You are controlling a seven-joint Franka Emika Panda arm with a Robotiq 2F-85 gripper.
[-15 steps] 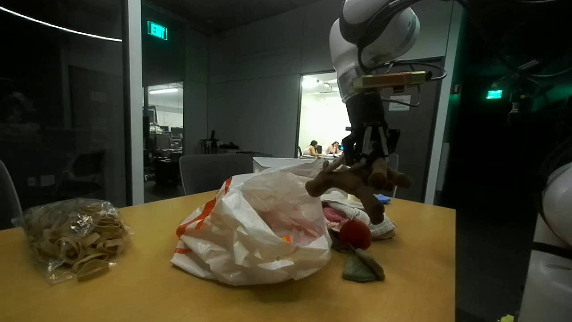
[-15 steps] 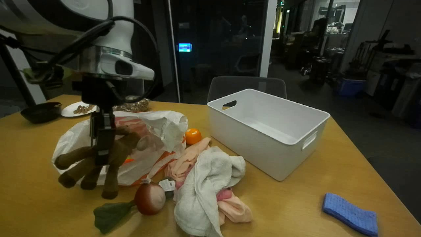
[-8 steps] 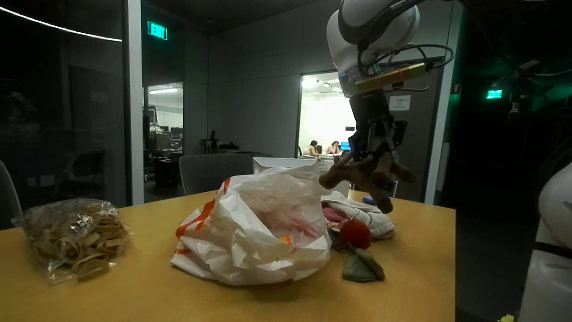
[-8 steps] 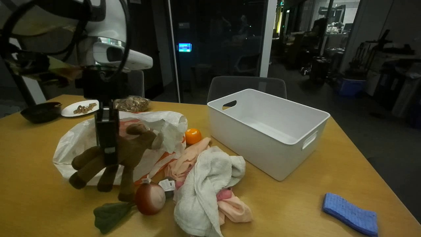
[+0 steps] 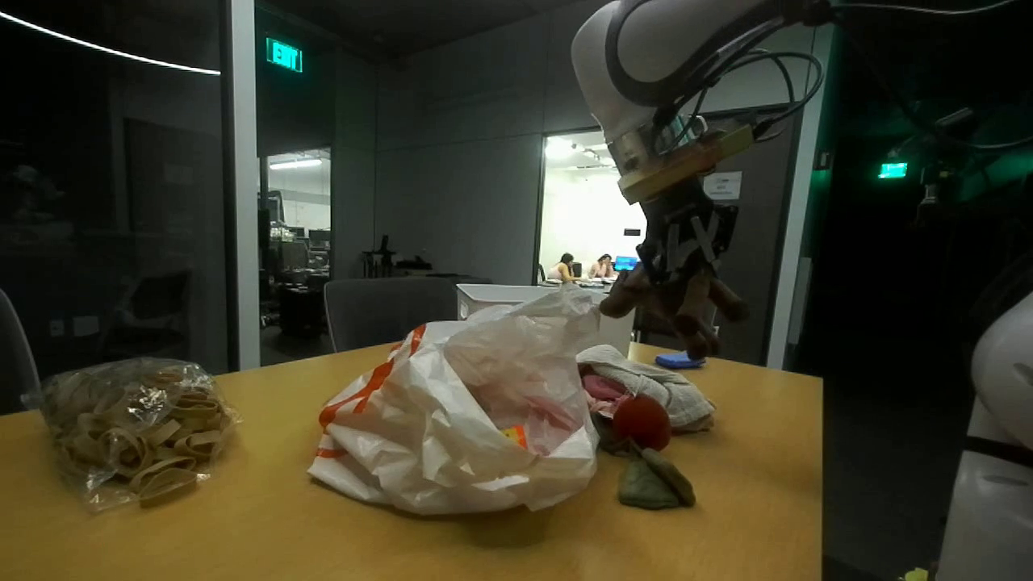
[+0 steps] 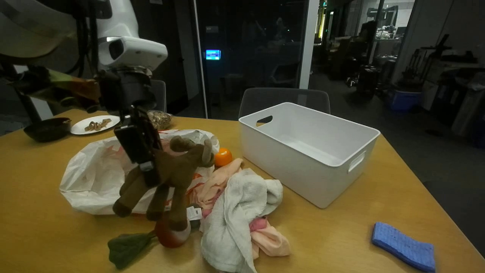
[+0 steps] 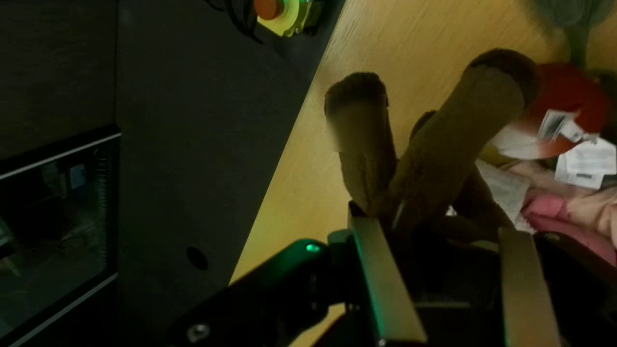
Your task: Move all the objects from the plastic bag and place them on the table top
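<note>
Jaws are clamped on the brown plush (image 6: 177,167) round its body, up over the surface (image 5: 759,500) between the plastic bag (image 5: 448,420) and the robot-side edge, I'm guessing so those dangly legs clear the red round toy (image 5: 642,422).

It is dim, but an exit sign (image 5: 284,55), chairs (image 5: 389,313) and people (image 5: 562,269) in a lit room (image 5: 579,202) suggest an office.

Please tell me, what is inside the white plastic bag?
Inside the bag, an exterior view shows an orange-yellow patch; I cannot tell what it is. The bag's folds hide the deeper part, and in an exterior view the brown plush animal covers part of the bag.
</note>
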